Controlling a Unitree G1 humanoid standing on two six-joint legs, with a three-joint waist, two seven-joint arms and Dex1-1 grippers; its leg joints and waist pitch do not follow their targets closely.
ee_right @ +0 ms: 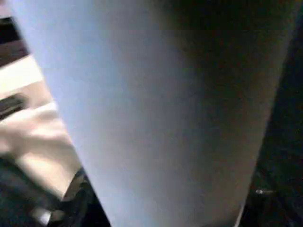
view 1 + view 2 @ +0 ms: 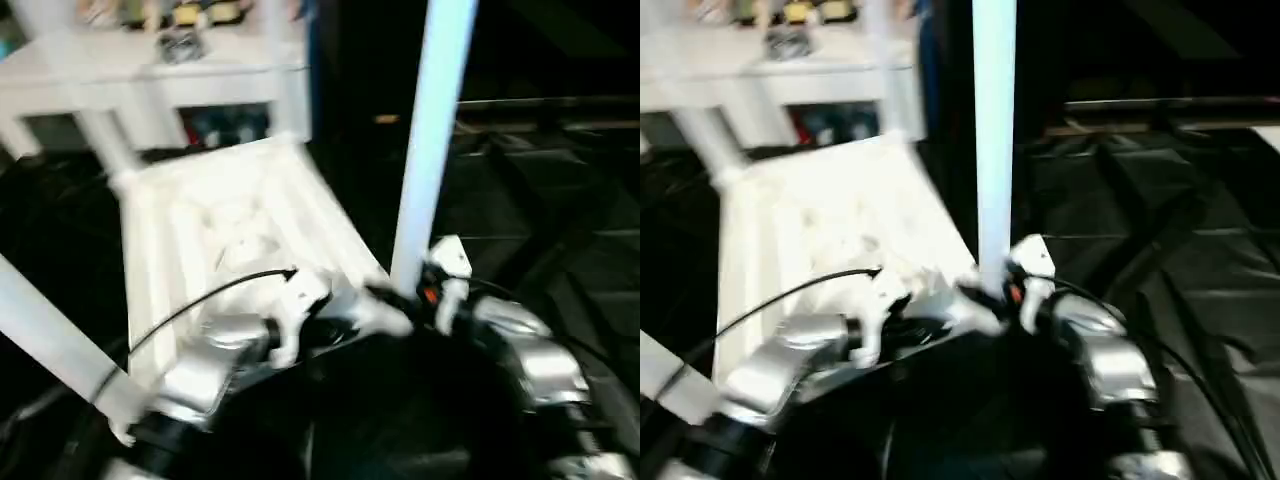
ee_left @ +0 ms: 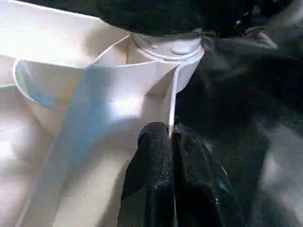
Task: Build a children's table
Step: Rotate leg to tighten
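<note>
The white tabletop (image 2: 200, 240) lies upside down on the dark floor, ribbed underside up. One white leg (image 2: 432, 150) stands upright at its near right corner. Three more legs rise from the near left corner (image 2: 50, 340), the far left corner (image 2: 100, 140) and the far right corner. My left gripper (image 3: 169, 135) is shut on the thin rim of the tabletop, just short of a round corner socket (image 3: 168, 45). My right gripper (image 2: 405, 290) is at the foot of the upright leg (image 1: 156, 109), which looms very close in the right wrist view, and it looks shut on it.
A white cabinet (image 2: 150, 70) with small items on top stands behind the tabletop. Black sheeting (image 2: 560, 220) covers the floor to the right. A thin black cable (image 2: 190, 305) runs over my left forearm.
</note>
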